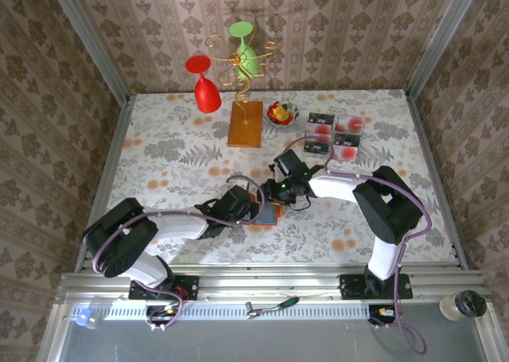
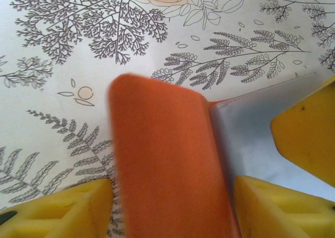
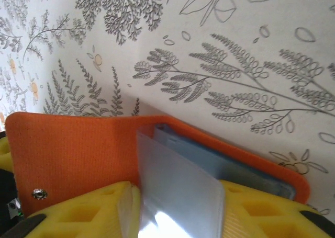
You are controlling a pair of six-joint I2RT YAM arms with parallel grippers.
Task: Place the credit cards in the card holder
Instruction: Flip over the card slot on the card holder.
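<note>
Writing: white marks on dark credit cards (image 1: 320,121) too small to read | cards near far right corner of surface (image 1: 159,155), beside bowl (image 1: 281,112) | card holder (image 1: 270,216) (image 2: 167,165) (image 3: 78,149) open, mid-surface | left hand (image 1: 253,208) (image 2: 172,206) open around its orange flap | right hand (image 1: 280,193) (image 3: 175,217) at clear sleeve (image 3: 178,191), grip cannot be told

So the holder (image 1: 269,215) sits mid-way across the surface (image 1: 159,163), left end effector (image 1: 250,208) at its left, right end effector (image 1: 280,193) at its far side. Four cards (image 1: 320,121) lie two-by-two far right, bowl (image 1: 281,112) just left of them, then the block (image 1: 245,125) with a wire stand (image 1: 238,64) on it.
</note>
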